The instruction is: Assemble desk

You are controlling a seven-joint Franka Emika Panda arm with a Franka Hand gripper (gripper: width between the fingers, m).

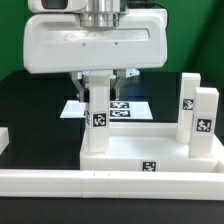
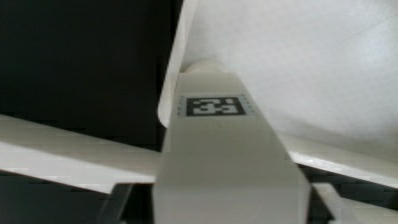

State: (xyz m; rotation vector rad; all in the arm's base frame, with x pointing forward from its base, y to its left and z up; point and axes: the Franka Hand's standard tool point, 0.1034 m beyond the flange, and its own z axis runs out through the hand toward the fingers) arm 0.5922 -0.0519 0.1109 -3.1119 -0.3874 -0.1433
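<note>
- Nearest us lies the rail (image 1: 60, 182), along the 6 o'clock edge of the tabletop (image 1: 135, 152).
- We hold one leg (image 1: 98, 118) upright at the tabletop's 9 o'clock end, its foot on the panel by the rim.
- Our fingers (image 1: 119, 78) are clenched on this leg's upper part, one on each side.
- Two legs (image 1: 196, 118) stand at the 3 o'clock end; the marker board (image 1: 125, 108) lies beyond, at 12 o'clock.
- We judge that this is the third leg being seated.
- Next we should keep it plumb and twist it home before letting go.
</note>
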